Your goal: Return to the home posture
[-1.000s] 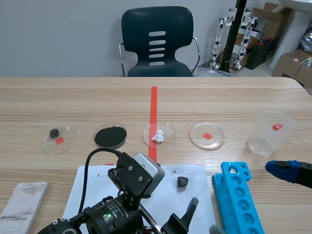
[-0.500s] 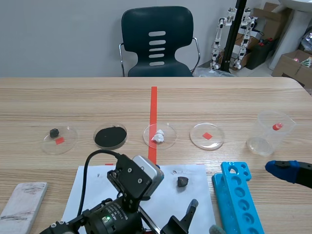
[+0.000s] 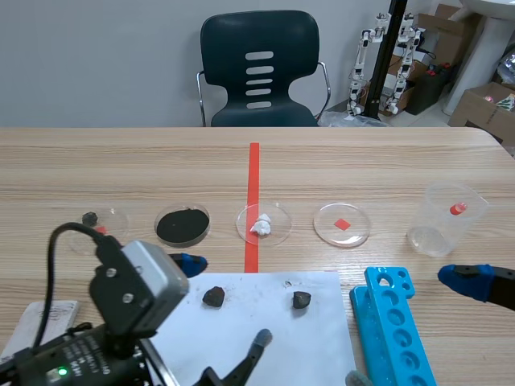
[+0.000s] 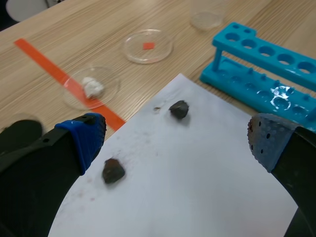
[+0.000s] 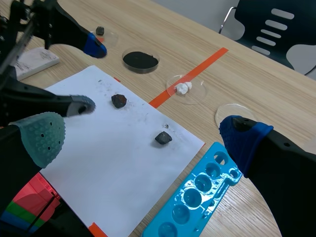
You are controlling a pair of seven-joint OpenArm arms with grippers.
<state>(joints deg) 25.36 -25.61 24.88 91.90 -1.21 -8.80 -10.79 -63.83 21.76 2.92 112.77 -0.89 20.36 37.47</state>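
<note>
Black left gripper [image 4: 176, 137] gapes wide, aimed across white paper [image 4: 207, 190].

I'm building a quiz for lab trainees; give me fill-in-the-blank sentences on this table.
___ dark lumps lie on the white paper.
The tube rack beside the paper is ___.
The left claw and right claw are both ___.
Missing: two; blue; open.

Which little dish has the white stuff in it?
The dish on the red tape. The others hold black powder, a dark stone, or only a red square.
</note>
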